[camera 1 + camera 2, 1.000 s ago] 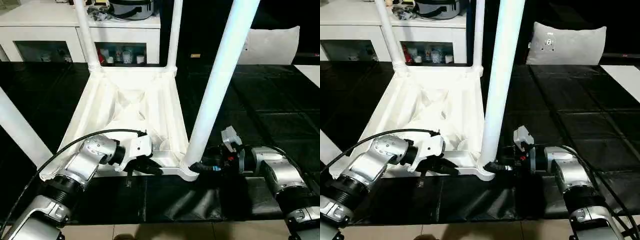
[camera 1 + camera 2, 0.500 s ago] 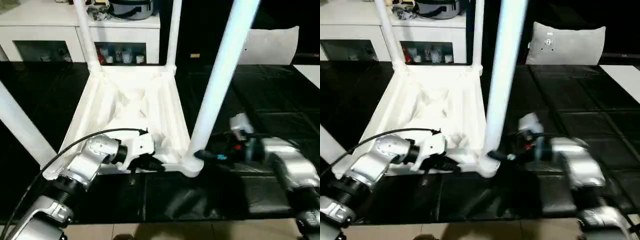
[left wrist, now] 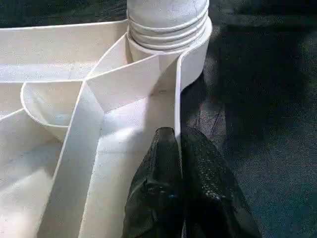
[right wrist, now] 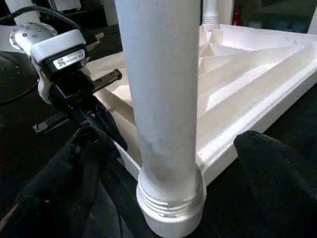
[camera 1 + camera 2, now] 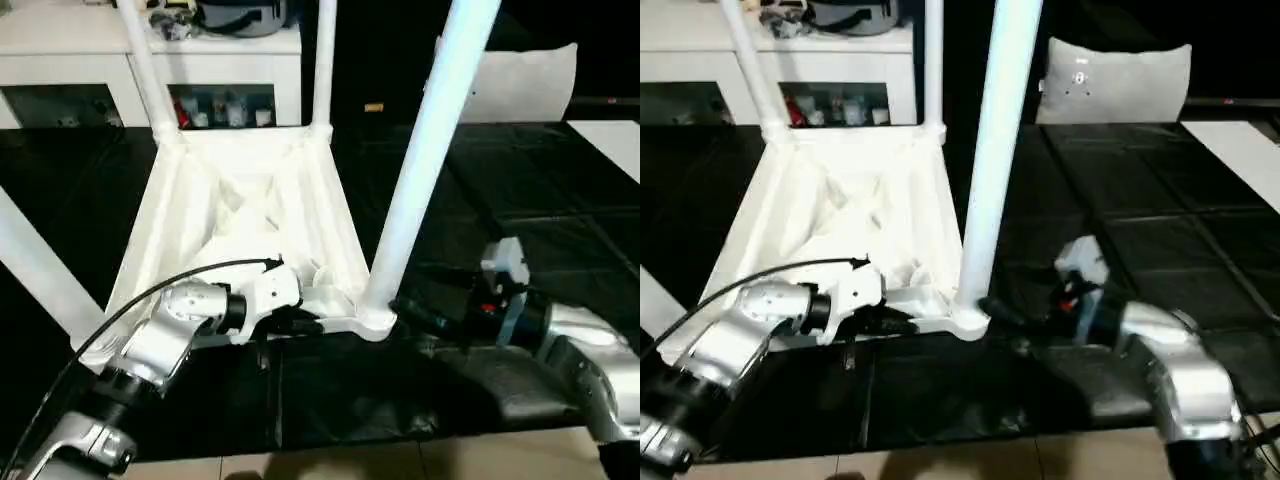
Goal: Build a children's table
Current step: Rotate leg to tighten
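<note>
The children's table lies upside down on the black mat, its ribbed white top [image 5: 250,200] facing up. Legs stand upright in its corner sockets: near right leg [image 5: 425,150], near left leg [image 5: 35,270], far left leg [image 5: 150,70] and far right leg [image 5: 322,65]. My left gripper [image 5: 305,322] is shut on the thin near rim wall [image 3: 176,99] beside the near right socket [image 3: 168,29]. My right gripper [image 5: 415,312] is open just right of that leg's base. In the right wrist view its fingers [image 4: 89,163] stand wide on either side of the leg [image 4: 161,89] without touching it.
A white glass-door cabinet [image 5: 60,60] stands behind the table with items on and in it. A grey cushion [image 5: 1115,85] leans at the back right. The black mat [image 5: 520,200] spreads to the right, and a strip of light floor [image 5: 350,465] runs along the near edge.
My right gripper has let go of the near right leg's base, opened wide and drawn back to the right. The left gripper keeps its hold on the rim. The camera has shifted.
</note>
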`<state>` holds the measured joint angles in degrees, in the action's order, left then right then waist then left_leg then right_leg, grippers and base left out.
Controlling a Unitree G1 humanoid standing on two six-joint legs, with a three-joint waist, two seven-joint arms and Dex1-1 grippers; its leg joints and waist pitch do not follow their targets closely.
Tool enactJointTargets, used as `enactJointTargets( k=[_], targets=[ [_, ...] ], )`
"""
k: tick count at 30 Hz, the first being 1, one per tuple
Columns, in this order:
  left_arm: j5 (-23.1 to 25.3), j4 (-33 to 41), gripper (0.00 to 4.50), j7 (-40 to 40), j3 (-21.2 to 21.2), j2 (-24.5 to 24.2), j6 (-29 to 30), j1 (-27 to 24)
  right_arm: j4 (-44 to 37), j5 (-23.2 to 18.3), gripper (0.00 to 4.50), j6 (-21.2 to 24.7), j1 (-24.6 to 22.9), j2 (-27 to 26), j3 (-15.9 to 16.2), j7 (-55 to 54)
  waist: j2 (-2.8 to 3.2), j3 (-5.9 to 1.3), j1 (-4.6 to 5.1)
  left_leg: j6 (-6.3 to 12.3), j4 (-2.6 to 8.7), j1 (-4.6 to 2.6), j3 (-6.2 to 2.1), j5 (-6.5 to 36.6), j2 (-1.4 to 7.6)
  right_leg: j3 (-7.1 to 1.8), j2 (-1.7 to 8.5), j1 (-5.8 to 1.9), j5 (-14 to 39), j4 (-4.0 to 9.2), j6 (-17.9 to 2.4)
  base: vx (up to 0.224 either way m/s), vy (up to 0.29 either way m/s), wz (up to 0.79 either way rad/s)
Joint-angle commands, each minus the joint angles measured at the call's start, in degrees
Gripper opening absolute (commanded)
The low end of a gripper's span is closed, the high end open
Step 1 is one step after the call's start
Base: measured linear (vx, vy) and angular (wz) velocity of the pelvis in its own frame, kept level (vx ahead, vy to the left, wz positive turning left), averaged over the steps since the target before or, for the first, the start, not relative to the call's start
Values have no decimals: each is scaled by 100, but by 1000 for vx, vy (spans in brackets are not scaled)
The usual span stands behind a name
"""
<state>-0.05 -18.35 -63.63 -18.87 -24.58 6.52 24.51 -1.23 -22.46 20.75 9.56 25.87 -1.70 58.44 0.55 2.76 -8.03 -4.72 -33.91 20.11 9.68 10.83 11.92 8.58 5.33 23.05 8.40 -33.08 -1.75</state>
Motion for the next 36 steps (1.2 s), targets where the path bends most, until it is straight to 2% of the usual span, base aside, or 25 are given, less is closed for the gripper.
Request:
enactJointTargets(
  k=[1, 2, 3, 4, 6, 8, 11, 12, 14, 17, 18, 19, 21, 22, 23, 25, 26, 28, 29, 30, 31, 32, 33, 35, 36],
  targets=[
    [-101, 328, 0, 206, 348, -83, 38, 19, -128, 69, 446, 4, 16, -55, 127, -92, -4, -366, -49, 229, 423, -14, -68, 1431, 143, -301, 419, -305, 2731, 514, -288, 0, 0, 0],
    [-91, 372, 0, 207, 336, -121, 44, -35, -188, 130, 446, 13, -27, -94, 229, -133, -17, -364, -40, 217, 425, -10, -65, 1438, 148, -307, 416, -302, 2719, 522, -277, 0, 0, 0],
    [-72, 370, 0, 238, 321, -150, 7, -91, -154, 307, 446, -56, -52, -200, 390, -274, 144, -367, -57, 171, 437, -17, -95, 1531, 158, -310, 419, -298, 2612, 497, -323, 0, 0, 0],
    [-70, 359, 0, 255, 319, -152, -11, -106, -118, 384, 446, -97, -51, -243, 434, -346, 55, -364, -15, 148, 447, -4, -83, 1573, 155, -309, 397, -305, 2503, 511, -342, 0, 0, 0],
    [-38, 198, 0, 335, 295, -120, -99, -120, 101, 650, 446, -163, 12, -422, 548, -748, 190, -368, -12, 84, 443, -29, -89, 1685, 151, -315, 392, -289, 2396, 499, -432, 0, 0, 0],
    [-37, 154, 0, 313, 273, -118, -101, -127, 123, 692, 446, -96, 37, -455, 574, -860, 149, -370, -6, 81, 440, -30, -82, 1698, 126, -311, 385, -314, 2424, 502, -426, 0, 0, 0],
    [-22, 99, 0, 303, 216, -102, -61, -123, -32, 903, 446, -82, 35, -391, 774, -992, 265, -364, 13, 111, 424, -37, -73, 1742, 121, -312, 368, -311, 2501, 525, -380, 0, 0, 0],
    [-22, 99, 0, 303, 216, -102, -61, -123, -32, 903, 446, -82, 35, -391, 774, -992, 234, -368, 16, 138, 420, -24, -74, 1694, 108, -305, 364, -329, 2515, 515, -352, 0, 0, 0],
    [-21, 40, 0, 296, 212, -113, -77, -34, -324, 745, 446, 100, 5, -364, 650, -1032, 408, -359, 67, 155, 407, -50, -72, 1774, 110, -301, 339, -301, 2581, 550, -331, 0, 0, 0],
    [-19, -170, 0, 281, 183, -82, -224, 34, -433, 787, 446, 152, -60, -373, 560, -1199, 322, -362, 138, 239, 385, -13, -48, 1628, 54, -286, 303, -320, 2621, 558, -234, 0, 0, 0],
    [17, -268, 0, 286, 142, -65, -328, 44, -473, 749, 446, 203, -116, -389, 523, -1255, 369, -360, 170, 256, 370, -19, -49, 1628, 32, -263, 309, -310, 2859, 581, -163, 0, 0, 0],
    [30, -289, 0, 291, 131, -64, -356, 45, -482, 734, 446, 213, -131, -393, 518, -1264, 281, -360, 208, 281, 357, -28, -28, 1597, 27, -258, 297, -295, 2956, 623, -102, 0, 0, 0],
    [120, -365, 0, 299, 51, -93, -497, 49, -598, 738, 446, 285, -244, -394, 519, -1402, 321, -359, 251, 276, 349, -35, -43, 1601, 21, -223, 297, -286, 3174, 645, 32, 0, 0, 0],
    [127, -368, 0, 297, 43, -96, -509, 48, -614, 734, 446, 294, -258, -397, 517, -1412, 172, -357, 285, 298, 346, -13, -24, 1572, 17, -221, 281, -287, 3205, 671, 101, 0, 0, 0],
    [149, -410, 0, 299, 33, -103, -562, 65, -658, 693, 446, 341, -304, -431, 515, -1433, 113, -346, 306, 309, 341, -25, -22, 1605, 17, -206, 293, -268, 3380, 682, 166, 0, 0, 0],
    [264, -563, 0, 327, -21, -126, -717, 181, -796, 732, 446, 599, -379, -450, 553, -1571, 133, -326, 368, 303, 321, -55, -23, 1680, -1, -171, 284, -224, 3607, 727, 274, 0, 0, 0],
    [247, -542, 0, 315, -3, -143, -700, 184, -885, 744, 446, 690, -375, -470, 567, -1642, 209, -311, 401, 246, 330, -84, -41, 1827, 14, -148, 282, -208, 3699, 765, 328, 0, 0, 0],
    [198, -478, 0, 294, 34, -159, -656, 161, -996, 713, 446, 762, -359, -499, 560, -1704, 209, -306, 483, 181, 363, -89, -88, 2118, 46, -95, 281, -256, 3617, 792, 351, 0, 0, 0],
    [110, -360, 0, 294, 100, -151, -568, 110, -1090, 577, 446, 713, -308, -591, 464, -1747, 406, -260, 510, 154, 411, -151, -128, 2518, 89, -68, 276, -243, 3574, 841, 290, 0, 0, 0],
    [78, -215, 0, 346, 87, -90, -507, -31, -1062, 653, 446, 530, -278, -578, 447, -1781, 676, -240, 558, 114, 424, -209, -203, 2960, 99, 5, 285, -283, 3392, 803, 166, 0, 0, 0],
    [78, -215, 0, 346, 87, -90, -507, -31, -1062, 653, 446, 530, -278, -578, 447, -1781, 526, -235, 626, 124, 475, -173, -200, 3101, 159, -14, 268, -334, 3241, 849, 149, -17, 66, 2],
    [75, -149, 0, 335, 59, -78, -510, -94, -1044, 706, 446, 434, -284, -544, 475, -1760, 512, -195, 678, 137, 516, -152, -241, 3293, 193, 43, 261, -375, 3140, 812, 122, -2, 73, 1],
    [-9, -109, 0, 320, 60, 8, -489, -134, -972, 701, 446, 370, -266, -597, 443, -1826, 484, -262, 714, 169, 513, -140, -251, 3250, 190, -63, 335, -421, 2881, 726, 44, -2, 73, 1],
    [-43, -183, 0, 314, 70, 57, -521, -87, -861, 607, 446, 306, -235, -624, 497, -1655, 545, -240, 718, 205, 387, -202, -167, 2892, 37, -38, 392, -312, 3426, 847, 19, 0, 0, 0],
    [-23, -218, 0, 295, 50, 41, -541, -69, -787, 683, 446, 273, -216, -587, 587, -1610, 585, -267, 698, 247, 372, -153, -169, 2599, 25, -49, 406, -348, 3402, 827, 10, 0, 0, 0]
  ],
)
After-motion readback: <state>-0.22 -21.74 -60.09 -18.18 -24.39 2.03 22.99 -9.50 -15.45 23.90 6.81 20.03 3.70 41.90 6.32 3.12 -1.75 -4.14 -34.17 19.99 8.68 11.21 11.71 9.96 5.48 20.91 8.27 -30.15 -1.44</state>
